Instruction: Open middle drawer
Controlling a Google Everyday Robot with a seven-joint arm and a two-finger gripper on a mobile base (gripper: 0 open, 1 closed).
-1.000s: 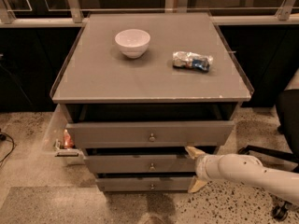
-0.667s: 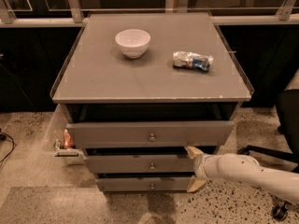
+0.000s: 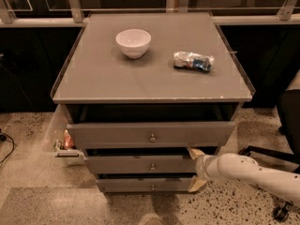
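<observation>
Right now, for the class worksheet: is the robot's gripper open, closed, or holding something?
Gripper: open, its fingers spread above and below the right end of the middle drawer, holding nothing.

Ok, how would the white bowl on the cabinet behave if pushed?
The white bowl looks rigid and low, so it would probably slide, not tip. It seems ceramic, likely breakable if dropped. The gripper sits open at the right end of the middle drawer, below the bowl.

No readable text, label or number. Crinkled packet (image 3: 193, 61) on table (image 3: 140, 81), far above the tool (image 3: 196, 168): print illegible. Tool at right end of middle drawer (image 3: 140, 164) front, fingers spread apart.
</observation>
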